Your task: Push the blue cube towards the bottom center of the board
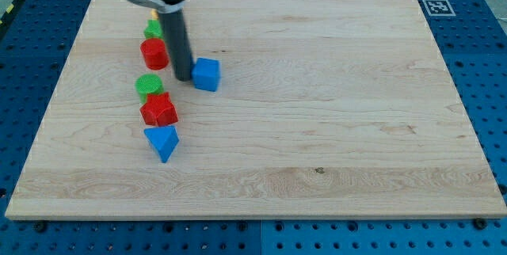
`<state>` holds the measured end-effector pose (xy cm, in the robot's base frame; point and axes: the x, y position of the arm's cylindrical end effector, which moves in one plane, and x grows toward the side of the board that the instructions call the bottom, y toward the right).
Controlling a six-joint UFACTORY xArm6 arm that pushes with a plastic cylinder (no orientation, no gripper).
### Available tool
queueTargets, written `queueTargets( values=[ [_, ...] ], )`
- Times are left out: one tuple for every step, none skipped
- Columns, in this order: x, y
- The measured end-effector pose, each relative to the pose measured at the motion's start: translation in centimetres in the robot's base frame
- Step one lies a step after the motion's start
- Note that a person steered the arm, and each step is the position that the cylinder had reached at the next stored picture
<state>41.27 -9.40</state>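
My tip stands just left of the blue cube.

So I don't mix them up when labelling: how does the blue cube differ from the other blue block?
The blue cube is a square-faced box; the blue triangular block tapers to a point towards the view's bottom. The cube sits higher in the view, just right of my tip; the triangular block lies lower and further left, away from the tip, below the red star-shaped block. Both share the same blue and rest on the board.
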Motion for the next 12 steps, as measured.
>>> queueTargets(
  values=[
    [0.0, 5.4],
    [0.0, 10.6],
    [-0.1, 14.6],
    [0.0, 18.7],
    [0.9, 21.6],
    [1.5, 21.6],
    [1.2, 21.4],
    [1.2, 19.1],
    [1.5, 16.3],
    [2.6, 14.7],
    [4.5, 12.8],
    [5.0, 10.2]
  ],
)
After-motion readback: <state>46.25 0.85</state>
